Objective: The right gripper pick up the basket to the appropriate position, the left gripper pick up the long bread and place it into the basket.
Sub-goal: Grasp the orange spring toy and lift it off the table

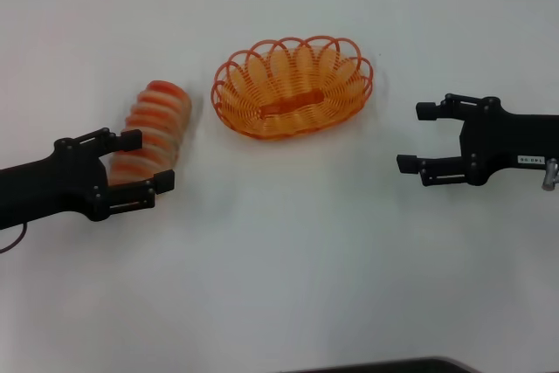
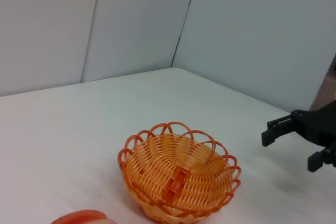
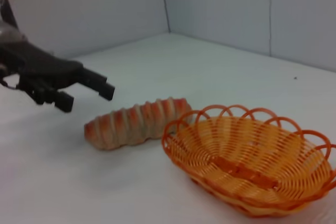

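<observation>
The orange wire basket (image 1: 293,85) stands upright on the white table, back of centre; it also shows in the left wrist view (image 2: 178,179) and the right wrist view (image 3: 247,166). The long bread (image 1: 159,124), with orange and cream stripes, lies on the table to the basket's left (image 3: 134,123); a sliver of it shows in the left wrist view (image 2: 79,217). My left gripper (image 1: 150,161) is open, its fingers straddling the bread's near end from just above, not closed on it (image 3: 86,98). My right gripper (image 1: 413,137) is open and empty, to the right of the basket and apart from it (image 2: 292,149).
The white table (image 1: 288,251) stretches in front of both grippers and the basket. Grey wall panels (image 2: 131,19) stand behind the table. A dark edge (image 1: 384,366) shows at the table's near side.
</observation>
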{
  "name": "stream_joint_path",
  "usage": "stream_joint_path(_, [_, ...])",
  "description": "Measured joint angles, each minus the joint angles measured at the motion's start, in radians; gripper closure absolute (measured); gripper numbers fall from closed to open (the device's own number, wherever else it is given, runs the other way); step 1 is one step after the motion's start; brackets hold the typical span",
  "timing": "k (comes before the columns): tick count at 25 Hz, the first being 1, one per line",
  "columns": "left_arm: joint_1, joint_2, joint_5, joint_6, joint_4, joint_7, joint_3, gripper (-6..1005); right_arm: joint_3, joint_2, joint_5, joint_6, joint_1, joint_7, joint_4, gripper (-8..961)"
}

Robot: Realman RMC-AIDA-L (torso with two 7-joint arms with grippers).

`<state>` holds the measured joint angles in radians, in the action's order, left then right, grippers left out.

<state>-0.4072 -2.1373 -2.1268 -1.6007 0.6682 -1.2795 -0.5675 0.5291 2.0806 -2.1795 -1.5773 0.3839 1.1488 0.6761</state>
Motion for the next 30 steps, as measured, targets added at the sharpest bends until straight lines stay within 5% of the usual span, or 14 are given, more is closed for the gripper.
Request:
stream_joint_path(5, [-0.003, 0.000, 0.002, 0.032, 0.013, -0.088, 0.000, 136, -0.007, 0.003, 0.005, 0.011, 0.000, -0.007, 0.000, 25])
stream_joint_path(12, [-0.026, 0.011, -0.029, 0.051, 0.215, -0.610, -0.038, 138, -0.010, 0.004, 0.006, 0.013, 0.001, 0.000, -0.004, 25])
stream_joint_path(19, [-0.093, 0.024, -0.334, 0.124, 0.442, -1.053, -0.211, 139, -0.012, 0.006, 0.014, 0.041, 0.013, 0.007, -0.009, 25])
stream_joint_path(30, [-0.255, -0.012, -0.497, 0.069, 0.487, -1.206, -0.363, 134, -0.014, 0.006, 0.023, 0.076, 0.024, 0.010, -0.004, 25])
